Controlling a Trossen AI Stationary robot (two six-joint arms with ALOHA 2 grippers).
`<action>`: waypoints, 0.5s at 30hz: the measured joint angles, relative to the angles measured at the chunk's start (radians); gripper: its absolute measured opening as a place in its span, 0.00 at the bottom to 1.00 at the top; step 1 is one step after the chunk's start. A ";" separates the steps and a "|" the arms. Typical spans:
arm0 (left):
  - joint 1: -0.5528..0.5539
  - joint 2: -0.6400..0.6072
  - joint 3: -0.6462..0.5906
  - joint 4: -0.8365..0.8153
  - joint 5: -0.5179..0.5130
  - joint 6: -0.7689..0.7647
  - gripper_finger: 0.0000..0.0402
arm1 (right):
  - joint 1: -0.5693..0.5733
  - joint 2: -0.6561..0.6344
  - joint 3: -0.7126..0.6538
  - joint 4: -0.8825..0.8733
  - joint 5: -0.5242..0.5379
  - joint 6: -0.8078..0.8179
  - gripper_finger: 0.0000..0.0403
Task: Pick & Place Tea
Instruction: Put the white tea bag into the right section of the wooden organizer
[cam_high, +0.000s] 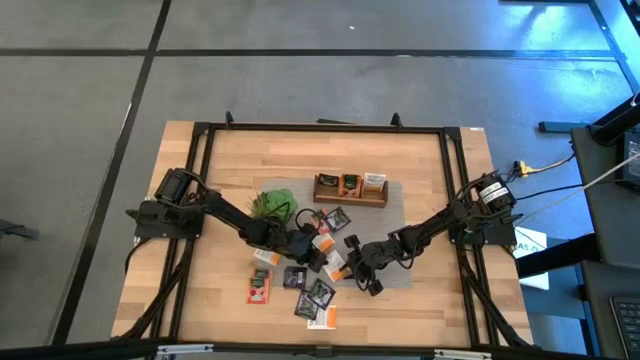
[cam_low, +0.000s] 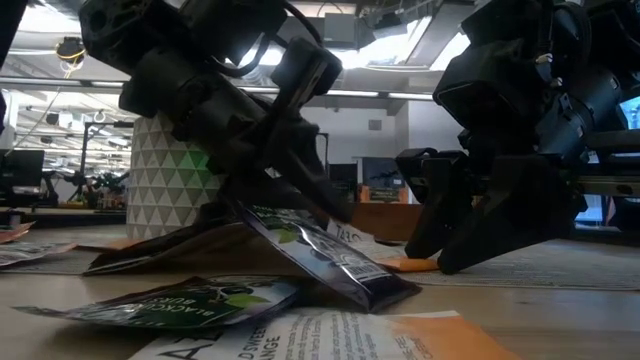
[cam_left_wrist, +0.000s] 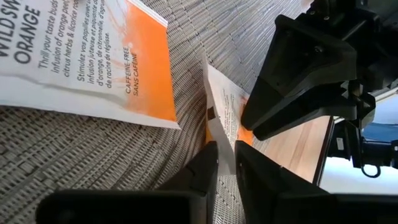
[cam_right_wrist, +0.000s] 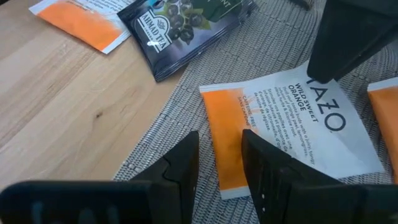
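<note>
Tea sachets scattered flat at the table's six o'clock side, my white-and-orange sachet (cam_right_wrist: 292, 124) lying flat on the grey woven mat, a dark sachet (cam_right_wrist: 186, 28) at the mat's edge, one thin sachet (cam_left_wrist: 222, 118) standing on edge between my left fingers (cam_left_wrist: 202, 171)

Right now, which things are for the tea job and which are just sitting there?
For the job: loose tea sachets; the sachet pinched in the left gripper; probably the wooden box, which already has some sachets in it.
Just sitting there: green plant; grey mat.
</note>
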 joint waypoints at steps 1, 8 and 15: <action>0.000 0.000 0.001 -0.011 0.001 0.000 0.11 | 0.000 0.000 0.000 0.000 0.000 0.000 0.30; -0.001 0.000 0.000 -0.041 0.004 0.043 0.04 | 0.000 0.000 0.000 0.002 0.002 -0.001 0.30; -0.001 -0.014 -0.003 0.002 0.016 0.099 0.01 | 0.000 0.002 -0.002 0.014 0.002 -0.002 0.30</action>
